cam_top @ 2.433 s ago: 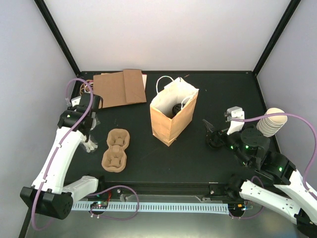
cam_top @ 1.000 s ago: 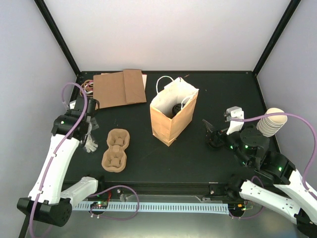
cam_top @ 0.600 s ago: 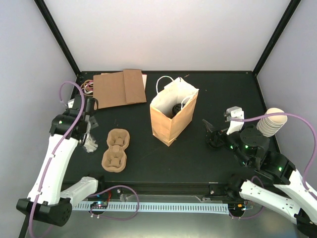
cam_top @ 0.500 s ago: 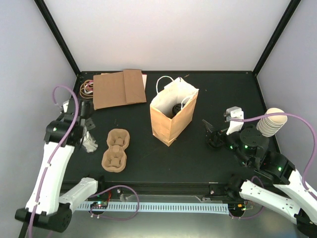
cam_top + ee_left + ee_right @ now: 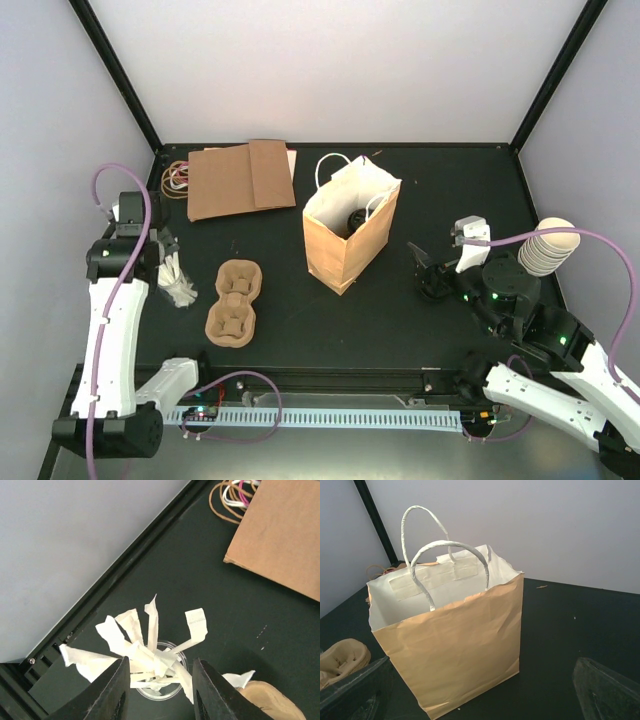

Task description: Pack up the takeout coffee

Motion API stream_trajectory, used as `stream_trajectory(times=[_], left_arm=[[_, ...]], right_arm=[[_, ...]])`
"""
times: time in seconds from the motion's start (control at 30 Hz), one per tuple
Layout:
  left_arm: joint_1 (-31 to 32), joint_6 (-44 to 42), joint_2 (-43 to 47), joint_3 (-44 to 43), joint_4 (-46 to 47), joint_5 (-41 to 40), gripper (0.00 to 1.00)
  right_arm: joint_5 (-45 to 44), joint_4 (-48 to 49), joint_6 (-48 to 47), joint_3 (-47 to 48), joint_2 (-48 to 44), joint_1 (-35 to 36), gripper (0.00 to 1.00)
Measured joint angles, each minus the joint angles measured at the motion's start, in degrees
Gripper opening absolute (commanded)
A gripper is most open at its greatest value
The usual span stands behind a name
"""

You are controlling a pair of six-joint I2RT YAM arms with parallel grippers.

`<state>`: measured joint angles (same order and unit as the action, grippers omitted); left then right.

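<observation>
Of the takeout coffee, only a dark round lid (image 5: 352, 219) shows, down inside the upright brown paper bag (image 5: 345, 240). In the right wrist view the bag (image 5: 455, 650) hides its contents. My right gripper (image 5: 424, 276) (image 5: 480, 692) stands wide open just right of the bag, holding nothing. At the left edge, my left gripper (image 5: 160, 248) (image 5: 160, 690) hovers over a clear cup of white paper-wrapped sticks (image 5: 155, 660). Its jaws are apart and grip nothing. The brown pulp tray (image 5: 232, 300) lies between that cup and the bag, its pockets bare.
Flat folded brown bags (image 5: 240, 178) (image 5: 285, 535) and loose rubber bands (image 5: 175, 175) (image 5: 235, 495) lie at the back left. A stack of cream lidless cups (image 5: 546, 247) stands at the right edge. The clear cup of wrappers (image 5: 177, 283) sits by the left wall rail.
My left gripper opened from shut and drew back up and leftward off the cup of wrapped sticks. The right arm, the bag and the tray have not moved.
</observation>
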<state>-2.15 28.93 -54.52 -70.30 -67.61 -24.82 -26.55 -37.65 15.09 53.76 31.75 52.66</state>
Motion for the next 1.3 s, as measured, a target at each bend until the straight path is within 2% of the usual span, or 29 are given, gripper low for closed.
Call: stream_trajectory(times=[0.13,0.3,0.63,0.67,0.77,0.8,1.0,1.3], left_arm=[[-1.4,-1.0,-1.9,1.2,2.0,1.4,0.34],[-2.0,-1.3,-3.1,2.4,3.6,2.0,0.2],[-2.0,-0.6,-3.6,4.2,4.0,2.1,0.22],[-2.0,-0.6,-3.6,4.6,4.0,2.1,0.2],[-2.0,-0.2,-3.6,5.6,4.0,2.1,0.03],[-2.0,-0.2,-3.6,5.7,3.8,2.1,0.02],[-2.0,-0.3,-3.4,4.8,3.0,2.1,0.02],[-2.1,-2.0,-0.2,-2.5,1.7,2.0,0.01]], right_arm=[[-0.1,0.0,0.0,0.0,-0.3,0.0,1.0],[-0.2,0.0,0.0,0.0,-0.5,0.0,1.0],[-0.2,0.0,0.0,0.0,-0.5,0.0,1.0],[-0.2,0.0,0.0,0.0,-0.5,0.0,1.0],[-0.2,0.0,-0.2,0.0,-0.5,0.0,1.0],[-0.2,0.0,-0.2,0.0,-0.5,0.0,1.0],[-0.2,0.0,-0.2,0.0,-0.5,0.0,1.0],[-0.2,0.0,-0.2,0.0,-0.3,0.0,1.0]])
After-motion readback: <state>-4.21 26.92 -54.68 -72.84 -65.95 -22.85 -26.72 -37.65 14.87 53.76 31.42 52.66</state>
